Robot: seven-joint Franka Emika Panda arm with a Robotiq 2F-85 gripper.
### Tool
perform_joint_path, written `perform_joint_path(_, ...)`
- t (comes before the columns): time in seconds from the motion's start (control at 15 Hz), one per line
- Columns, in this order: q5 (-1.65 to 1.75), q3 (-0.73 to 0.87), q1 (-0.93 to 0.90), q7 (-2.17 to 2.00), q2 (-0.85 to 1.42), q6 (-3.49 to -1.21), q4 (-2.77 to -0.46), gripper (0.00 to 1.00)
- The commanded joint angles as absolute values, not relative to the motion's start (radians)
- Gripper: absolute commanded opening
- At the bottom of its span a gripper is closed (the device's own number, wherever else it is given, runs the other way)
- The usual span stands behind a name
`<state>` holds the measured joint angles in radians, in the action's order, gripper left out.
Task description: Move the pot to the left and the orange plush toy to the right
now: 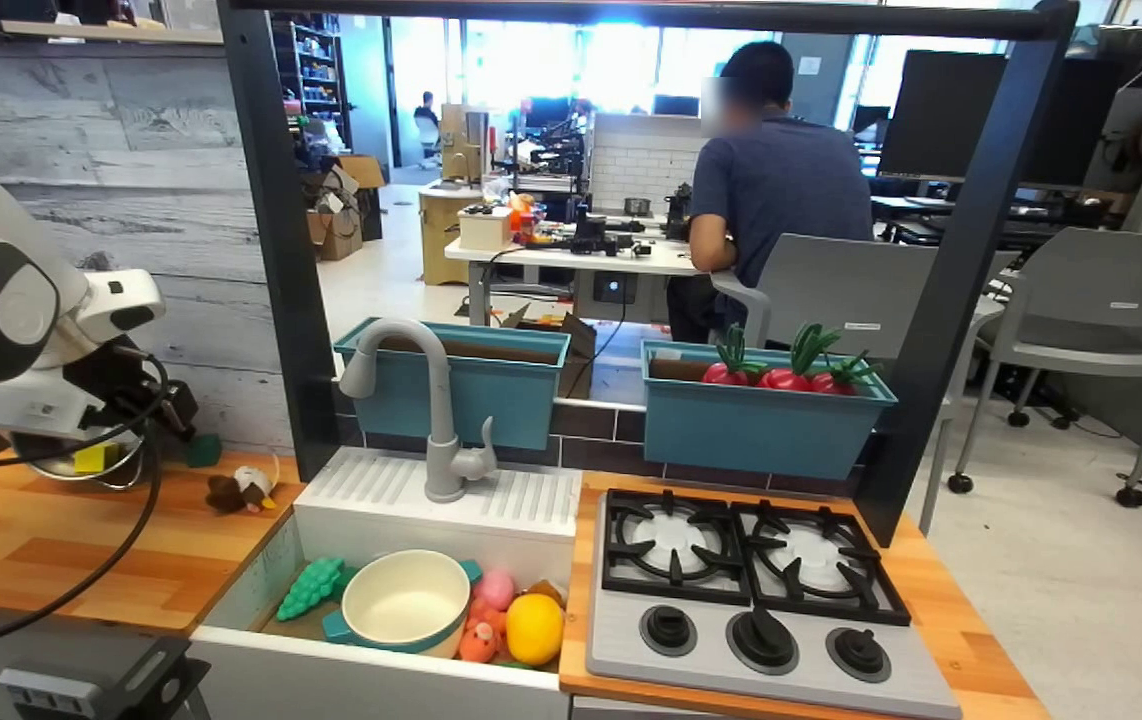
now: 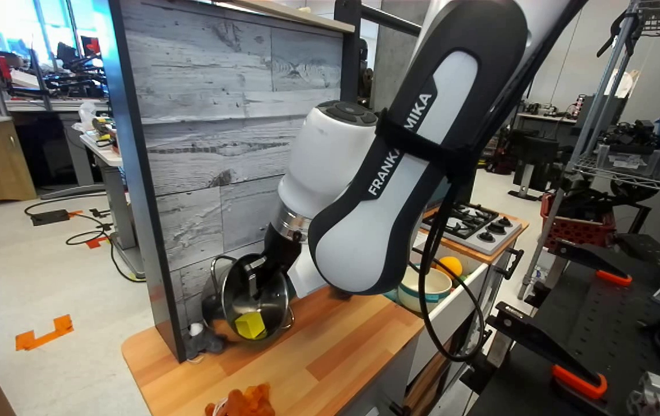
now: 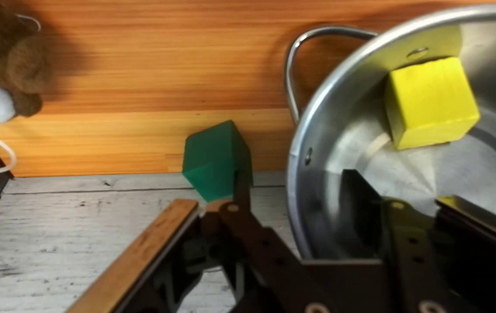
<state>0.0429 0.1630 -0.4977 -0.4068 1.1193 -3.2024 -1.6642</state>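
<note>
Silver pot: one, one yellow block inside. One orange plush toy on counter. Gripper spread, straddling rim.

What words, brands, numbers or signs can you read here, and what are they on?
"FRANKA": on the long white-and-black robot arm, just below the black strap.
"MIKA": same arm, above that strap, which may hide more letters.
Too small to read: the white labels on two grey plastic chairs; the pale marking on a black-and-orange clamp.
No numbers are readable.
</note>
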Motion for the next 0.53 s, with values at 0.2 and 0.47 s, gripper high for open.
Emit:
perform_joint_path(0.2,0.003,0.088,-0.442,-0.31,1.016,-3.097,-1.795,1.0)
perform_joint_path(0.47,0.004,0.112,-0.462,-0.313,0.99,-3.13,-1.861,1.0)
